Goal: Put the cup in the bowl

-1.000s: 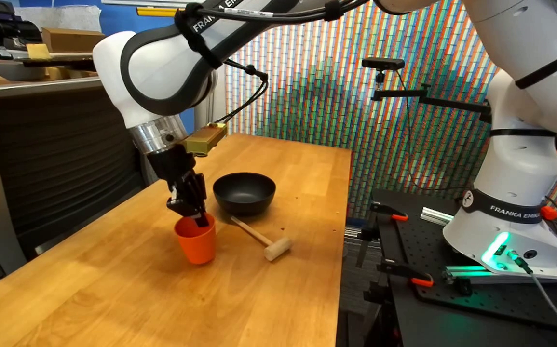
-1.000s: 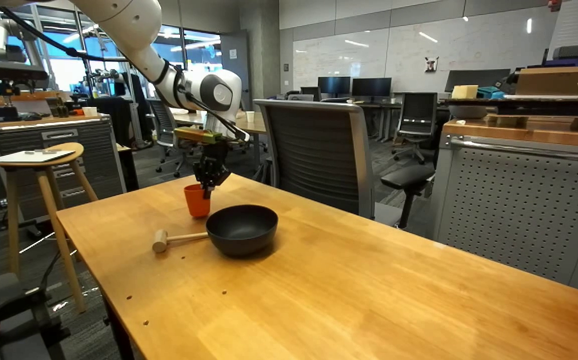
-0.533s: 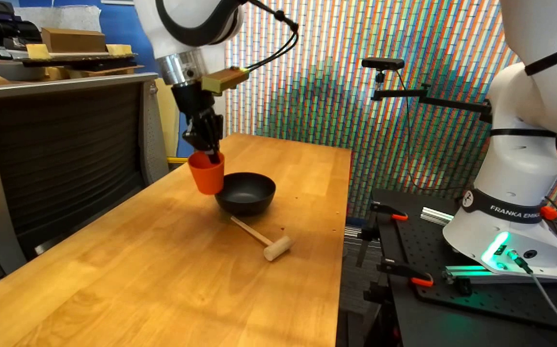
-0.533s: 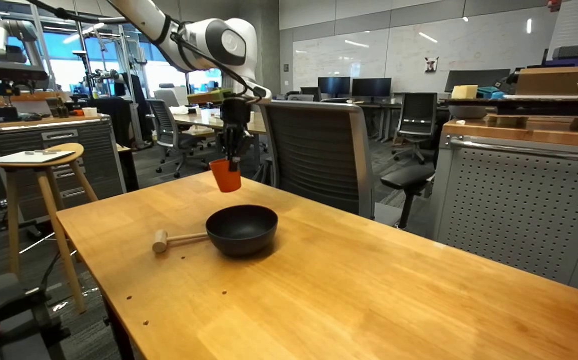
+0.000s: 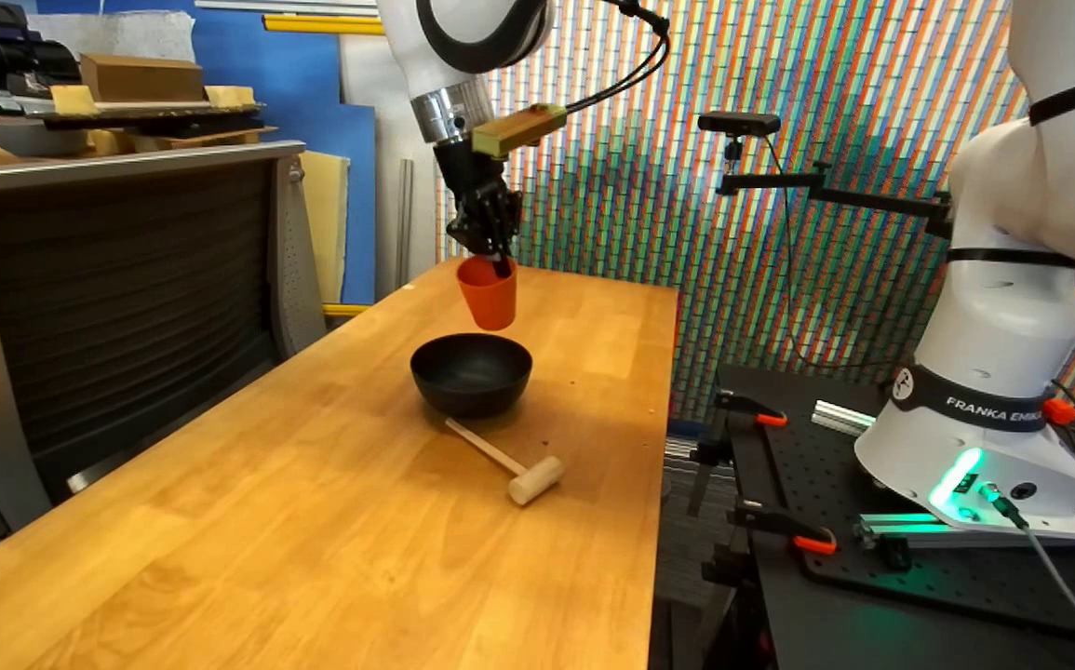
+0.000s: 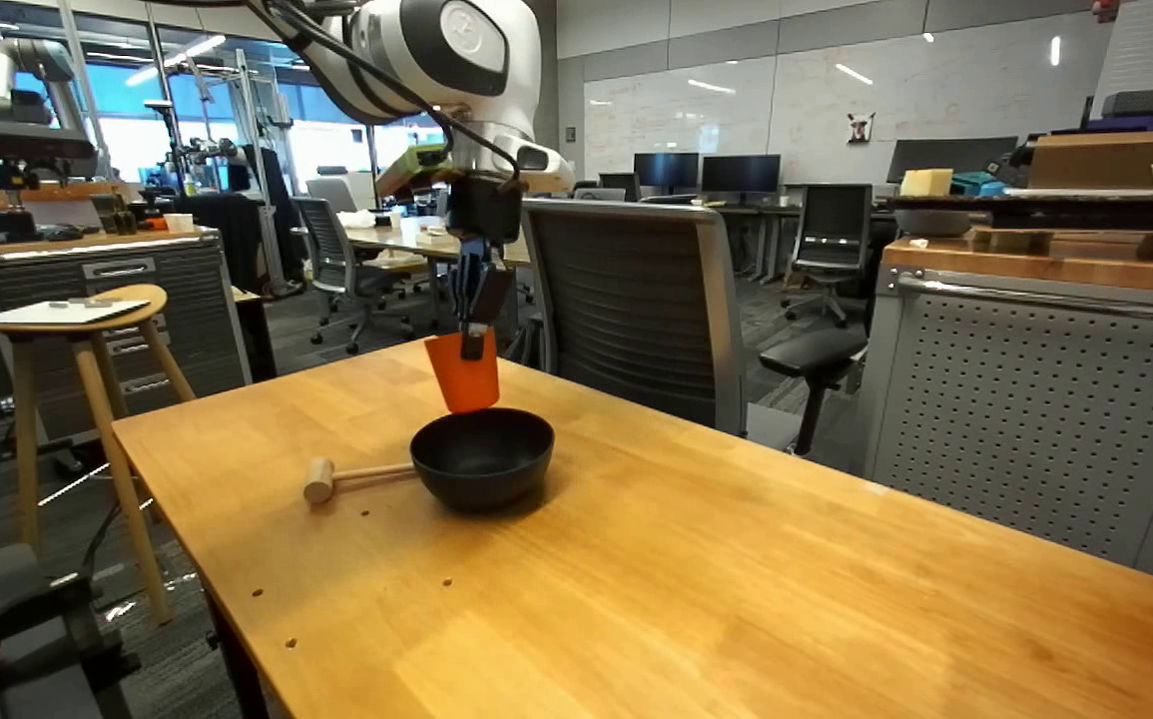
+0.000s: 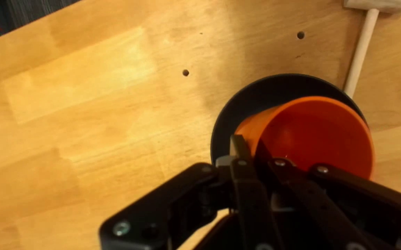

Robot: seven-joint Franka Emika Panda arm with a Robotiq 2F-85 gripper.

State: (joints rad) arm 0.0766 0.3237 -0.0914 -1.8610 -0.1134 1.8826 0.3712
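Honey-brown wooden tabletop (image 5: 332,521) bears a round matte black bowl (image 5: 472,377); just above, the black two-fingered gripper (image 7: 251,147) pinches a tapered orange-red plastic cup (image 5: 489,302) by its wall, seemingly clear of the bowl.

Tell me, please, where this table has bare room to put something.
In an exterior view, bare tabletop shows right of the black bowl and behind the wooden mallet. Crowded: above the bowl, gripper holding orange cup.

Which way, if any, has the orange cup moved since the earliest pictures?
Yes. In an exterior view, the orange cup went up and rightward in the picture, from lower left of the unmoved black bowl to above it.
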